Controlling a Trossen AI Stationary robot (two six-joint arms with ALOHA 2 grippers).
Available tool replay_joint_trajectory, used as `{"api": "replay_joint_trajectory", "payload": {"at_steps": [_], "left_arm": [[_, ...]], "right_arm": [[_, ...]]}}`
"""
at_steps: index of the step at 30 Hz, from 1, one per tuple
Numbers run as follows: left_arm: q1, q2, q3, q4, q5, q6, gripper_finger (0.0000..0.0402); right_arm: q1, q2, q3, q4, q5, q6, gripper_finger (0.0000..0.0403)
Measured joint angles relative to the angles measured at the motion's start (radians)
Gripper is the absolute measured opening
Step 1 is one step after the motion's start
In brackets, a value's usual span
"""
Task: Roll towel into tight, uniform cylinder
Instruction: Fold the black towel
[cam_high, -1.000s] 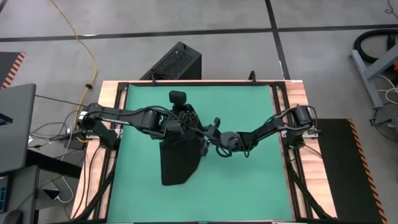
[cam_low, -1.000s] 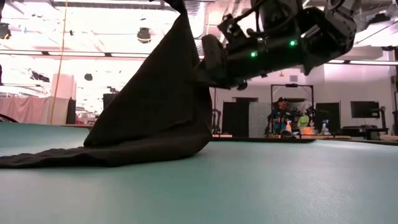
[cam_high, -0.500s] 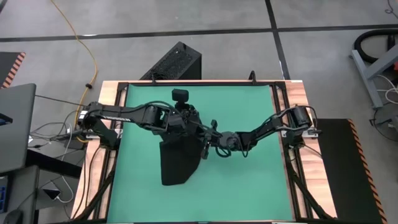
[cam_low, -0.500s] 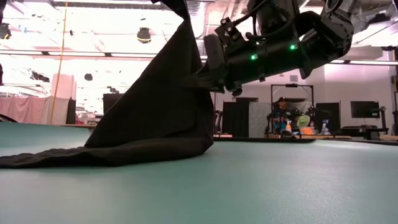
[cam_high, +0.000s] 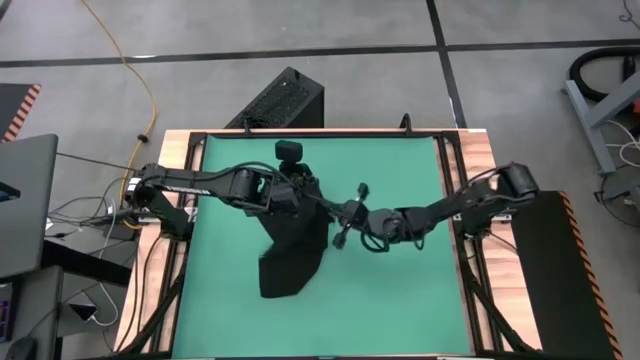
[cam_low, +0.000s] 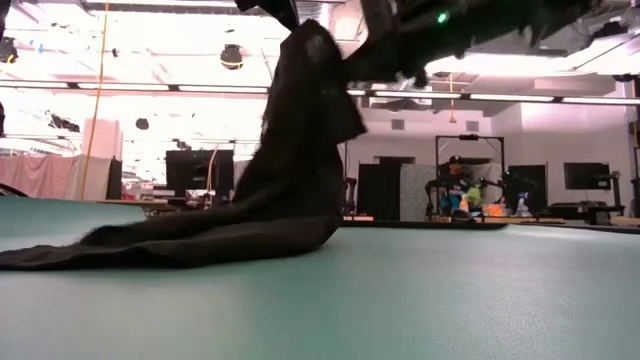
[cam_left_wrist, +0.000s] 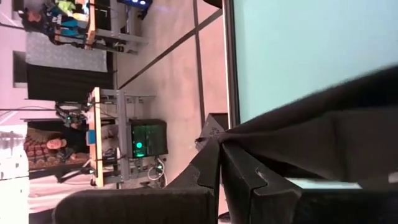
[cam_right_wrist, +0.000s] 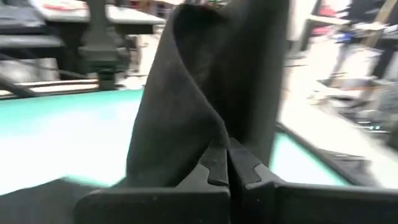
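Both pincers are clamped on cloth right now: my left gripper (cam_high: 300, 190) has its fingers pinched tight on the top edge of the plain black soft towel (cam_high: 292, 245), held aloft over the middle of the green mat (cam_high: 400, 280), a little toward the mat's far edge, and my right gripper (cam_high: 340, 222) is fully closed on the towel's side edge just beside it. In the right wrist view I see the fabric fold (cam_right_wrist: 186, 112) running straight down into my shut fingertips (cam_right_wrist: 214, 163), so that grip looks real. I'm holding it high at two points, I reckon, to let the cloth hang and shake out flat before any rolling starts. The towel looks nothing like a cylinder yet: in the low view it drapes from above in a twisted, bunched column (cam_low: 300, 130), then spills onto the mat in a long crumpled tail (cam_low: 120, 245) trailing toward the near edge. No white tag visible from here. Rolling hasn't begun, by my judgement; laying it flat comes first.
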Motion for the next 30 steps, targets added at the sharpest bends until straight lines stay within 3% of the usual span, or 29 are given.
{"api": "replay_joint_trajectory", "payload": {"at_steps": [6,11,21,26,28,30], "left_arm": [[0.022,0.000,0.000,-0.085,0.063,0.003,0.0000],[0.067,-0.008,-0.001,-0.107,0.170,0.061,0.0000],[0.205,-0.021,-0.002,-0.040,0.163,0.259,0.0000],[0.229,-0.073,-0.002,-0.020,0.177,0.247,0.0000],[0.224,-0.094,-0.002,-0.023,0.239,0.183,0.0000],[0.224,-0.118,-0.002,-0.010,0.442,0.090,0.0000]], "right_arm": [[0.005,-0.155,0.000,-0.119,0.226,-0.124,0.0001],[-0.025,-0.266,0.000,-0.096,0.399,-0.375,0.0001],[-0.137,-0.406,0.000,-0.009,0.424,-0.740,0.0000],[-0.141,-0.447,0.000,0.004,0.480,-0.865,0.0000],[-0.126,-0.454,0.000,0.004,0.504,-0.876,0.0000],[-0.114,-0.456,0.000,-0.001,0.525,-0.877,0.0000]]}}
